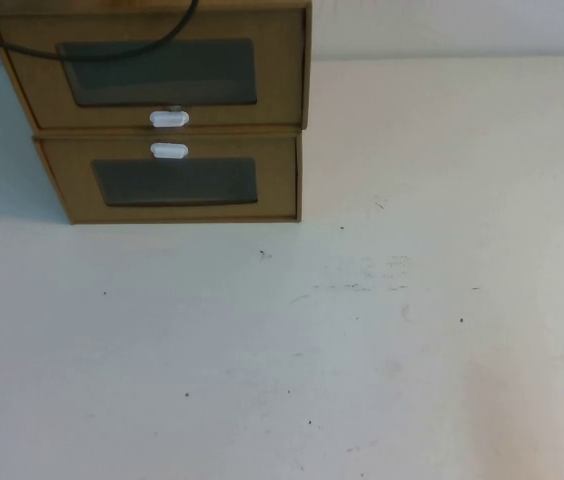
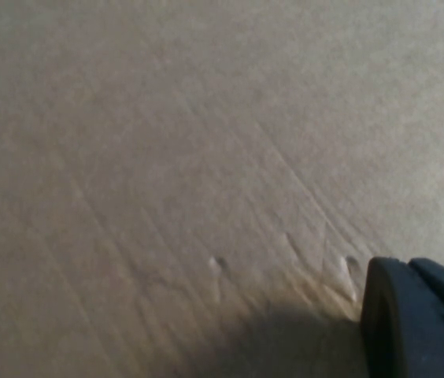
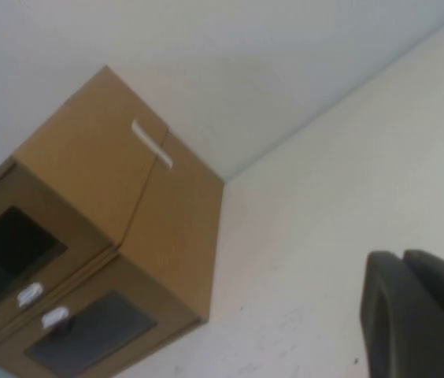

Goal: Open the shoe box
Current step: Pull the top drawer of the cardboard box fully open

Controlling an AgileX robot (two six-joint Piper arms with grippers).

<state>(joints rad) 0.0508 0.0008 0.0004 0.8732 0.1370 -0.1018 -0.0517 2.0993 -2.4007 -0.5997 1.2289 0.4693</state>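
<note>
Found a pale table with two brown boxes stacked at its far left corner, top box squarely on bottom box, fronts facing the robot. Saw neither arm from the high view. Found the left gripper close against plain brown cardboard, judged a box face, but could not tell which, nor tell its state. Found the right gripper closed tight on nothing, off to the right of the stack and well apart from it.

Judged the opening not yet begun, going by both fronts shut flush. Noted top window and bottom window, both dark. Noted top handle on its front's lower edge and bottom handle on its front's upper edge, just beside each other across the seam.

Judged it best to part the right jaws first, come in level at one handle, avoid catching its neighbour, then pull gently along the flap's swing with the stack steadied.

Could not make out any contents through either window.
</note>
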